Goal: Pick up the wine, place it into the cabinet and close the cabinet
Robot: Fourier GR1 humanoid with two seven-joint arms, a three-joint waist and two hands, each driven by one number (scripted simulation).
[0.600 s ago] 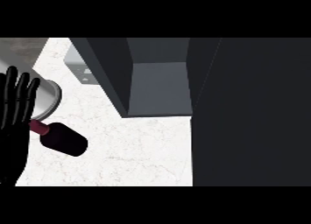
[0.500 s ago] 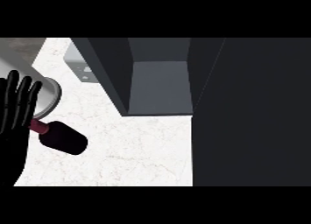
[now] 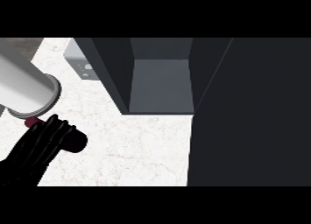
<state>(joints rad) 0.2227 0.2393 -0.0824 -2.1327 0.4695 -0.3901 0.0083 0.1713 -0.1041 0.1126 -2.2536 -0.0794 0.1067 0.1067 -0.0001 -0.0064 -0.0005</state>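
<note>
Head view. Step in hand, by the look of it: getting hold of the wine bottle (image 3: 72, 139) at the lower left of the frame. Best done by wrapping round the body of the bottle rather than the neck, then lifting straight off the white counter (image 3: 135, 146) before swinging right toward the open cabinet (image 3: 159, 85) at upper centre. Worth keeping the bottle level and clear of the cabinet's dark door (image 3: 261, 113), which fills the right of the frame.

Left hand (image 3: 38, 151) low at the left, lying over the bottle and covering most of it; only a dark red bit near the neck and the rounded base at the hand's right show. Fingers draped across the bottle, touching it; whether curled shut round it cannot be told. A pale cylindrical object (image 3: 19, 83) crosses the upper left. Right hand nowhere in the frame.
</note>
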